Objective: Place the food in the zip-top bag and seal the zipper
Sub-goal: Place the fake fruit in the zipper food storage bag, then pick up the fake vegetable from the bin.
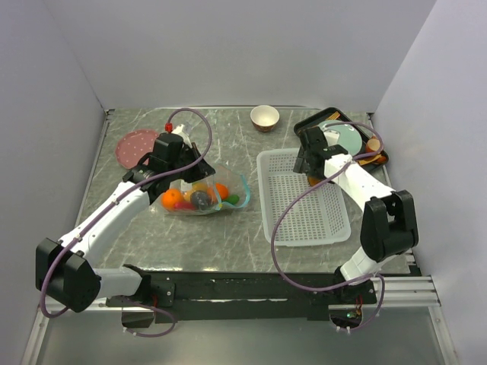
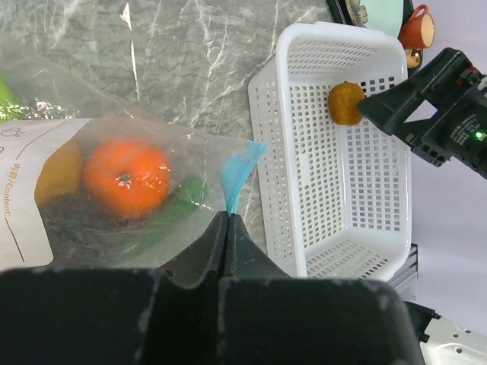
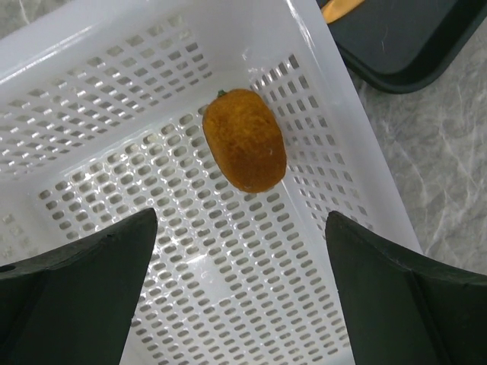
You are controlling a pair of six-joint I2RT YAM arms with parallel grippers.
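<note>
In the white basket (image 3: 91, 99), near its far end and close to a side wall, lies the brown kiwi (image 3: 244, 140), its long side pointing mostly away from the right tool (image 3: 242, 228). That tool hangs just short of the fruit, spread wide apart and holding nothing. The left tool (image 2: 228, 220) is well apart, pinched tight on the zip-top bag (image 2: 91, 106) at its zipper (image 2: 237, 171) on the worktop (image 2: 190, 46), so the right arm is nearer.

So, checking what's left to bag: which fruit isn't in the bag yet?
The brown kiwi, alone in the white basket; the other fruits in view are inside the bag.
</note>
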